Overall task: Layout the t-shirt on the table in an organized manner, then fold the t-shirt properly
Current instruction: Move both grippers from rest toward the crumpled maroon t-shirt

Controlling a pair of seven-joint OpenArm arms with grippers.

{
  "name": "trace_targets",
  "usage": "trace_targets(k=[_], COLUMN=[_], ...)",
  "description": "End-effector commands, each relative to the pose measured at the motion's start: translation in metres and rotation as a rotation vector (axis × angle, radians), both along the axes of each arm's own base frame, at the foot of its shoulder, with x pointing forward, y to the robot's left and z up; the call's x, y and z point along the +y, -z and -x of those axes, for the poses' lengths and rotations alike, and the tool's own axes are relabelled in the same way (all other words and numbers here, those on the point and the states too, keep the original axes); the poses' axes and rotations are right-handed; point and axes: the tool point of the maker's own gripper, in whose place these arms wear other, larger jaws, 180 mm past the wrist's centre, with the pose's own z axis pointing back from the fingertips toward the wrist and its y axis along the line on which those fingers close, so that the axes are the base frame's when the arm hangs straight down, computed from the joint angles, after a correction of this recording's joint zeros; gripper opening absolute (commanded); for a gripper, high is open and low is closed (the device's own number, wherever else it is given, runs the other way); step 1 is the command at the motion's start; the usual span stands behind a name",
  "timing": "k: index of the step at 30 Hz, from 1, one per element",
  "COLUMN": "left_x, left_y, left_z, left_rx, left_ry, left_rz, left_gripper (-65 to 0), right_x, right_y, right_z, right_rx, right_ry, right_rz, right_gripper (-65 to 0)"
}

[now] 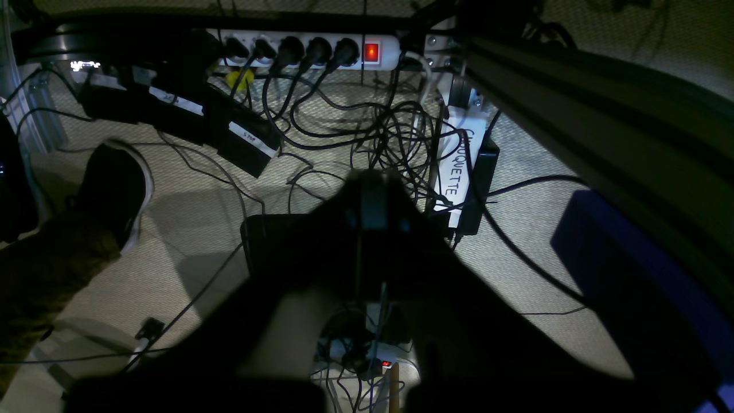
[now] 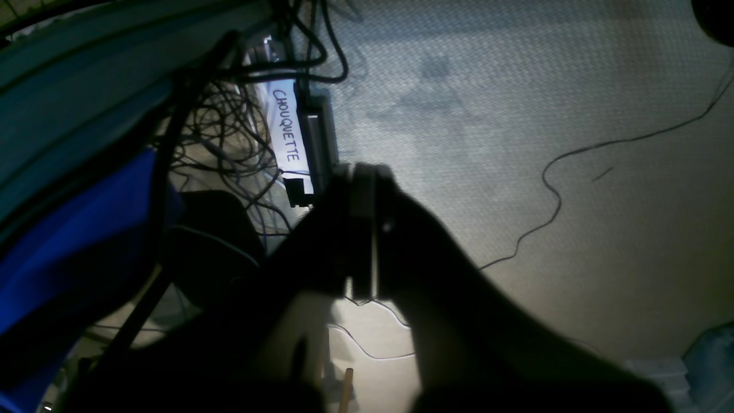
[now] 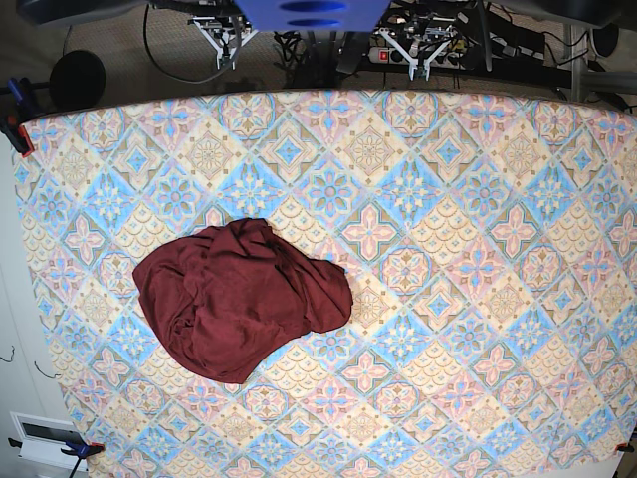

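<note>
The t-shirt (image 3: 239, 299) is lying in a rumpled heap on the counter (image 3: 478, 229), a soft, matte maroon knit gathered into a rounded, lumpy mound with deep creases and overlapping folds. Its long axis is running roughly level across the base view, dipping slightly toward the counter's near edge at the heap's broad, rounded end, which is lying toward the view's left, while a narrower folded lobe is pointing toward the view's right and the counter's middle. No sleeve or neckline is showing clearly, so which end is the collar cannot be told. The counter's cloth is spreading flat around the t-shirt, patterned in pastel blue, pink and cream diamond tiles with floral centres. Both arms are sitting well away from the t-shirt, beyond the counter's far edge, and neither is touching it. In the left wrist view the left claw (image 1: 367, 198) is showing as a dark silhouette with its two halves pressed together on nothing, hanging over a woven carpet floor (image 1: 200, 206) strewn with tangled black cables (image 1: 367, 132) and a white power strip (image 1: 309, 51) with a glowing red switch. In the right wrist view the right claw (image 2: 364, 189) is likewise closed and empty, above the same carpet.
</note>
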Motion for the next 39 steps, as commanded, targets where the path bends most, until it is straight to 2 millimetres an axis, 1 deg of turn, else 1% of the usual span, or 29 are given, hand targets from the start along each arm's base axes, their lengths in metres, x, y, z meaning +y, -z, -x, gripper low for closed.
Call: trace_targets(k=[1,6,9,14,15,16,17,19,20,21,22,23,24,25,27,29,32,35,39], left_x=[0.002,0.003,0.003,0.004,0.010,0.013,0.015,0.016,0.019,0.029,0.032,0.031,0.027,0.030,0.028,0.025,0.031,0.033,0.032], left_y=[0.000,0.000,-0.001,-0.001,-0.001,-0.001,-0.001,-0.002,-0.003,-0.005,-0.007,-0.008,-0.011,-0.014,-0.019,-0.024,-0.036,-0.050,-0.076], left_z=[0.000,0.000,0.006,0.008,0.008,0.014,0.018,0.018,0.023,0.027,0.029,0.029,0.034,0.039,0.046,0.056,0.067,0.073,0.067], left_rx=[-0.006,-0.006,0.002,0.005,0.005,0.014,0.019,0.010,0.012,0.007,0.001,-0.008,-0.014,-0.018,-0.028,-0.033,-0.052,-0.084,-0.161], left_ry=[0.001,0.006,0.006,0.006,0.008,0.009,0.009,0.012,0.015,0.021,0.037,0.061,0.106,0.156,0.232,0.281,0.296,0.314,0.345], left_rz=[-0.005,-0.007,-0.007,-0.009,-0.018,-0.022,-0.025,-0.027,-0.031,-0.046,-0.050,-0.048,-0.039,-0.039,-0.026,-0.013,-0.013,-0.008,0.007], left_gripper=[-65.0,-65.0,-65.0,-65.0,-65.0,-65.0,-65.0,-65.0,-65.0,-65.0,-65.0,-65.0,-65.0,-65.0,-65.0,-65.0,-65.0,-65.0,-65.0], right_x=[-0.003,-0.003,-0.003,-0.003,-0.004,-0.004,-0.004,-0.006,-0.015,-0.024,-0.028,-0.033,-0.039,-0.044,-0.051,-0.062,-0.085,-0.100,-0.112], right_y=[0.000,0.000,0.000,0.000,0.000,0.000,-0.001,-0.001,-0.002,-0.003,-0.004,-0.005,-0.006,-0.008,-0.013,-0.018,-0.030,-0.045,-0.067], right_z=[0.000,0.000,0.002,0.003,0.005,0.009,0.015,0.023,0.024,0.029,0.035,0.035,0.036,0.037,0.041,0.052,0.064,0.064,0.060], right_rx=[-0.005,-0.005,0.000,0.006,0.009,0.015,0.024,0.037,0.038,0.041,0.045,0.036,0.022,0.007,-0.014,-0.019,-0.040,-0.089,-0.154], right_ry=[-0.009,-0.009,-0.009,-0.009,-0.011,-0.011,-0.011,-0.011,-0.013,-0.015,-0.017,-0.020,-0.024,-0.029,-0.036,-0.047,-0.067,-0.094,-0.135], right_rz=[0.006,0.006,0.005,0.005,0.006,0.006,0.006,0.009,0.023,0.037,0.044,0.052,0.063,0.070,0.084,0.101,0.138,0.165,0.186], right_gripper=[-65.0,-65.0,-65.0,-65.0,-65.0,-65.0,-65.0,-65.0,-65.0,-65.0,-65.0,-65.0,-65.0,-65.0,-65.0,-65.0,-65.0,-65.0,-65.0])
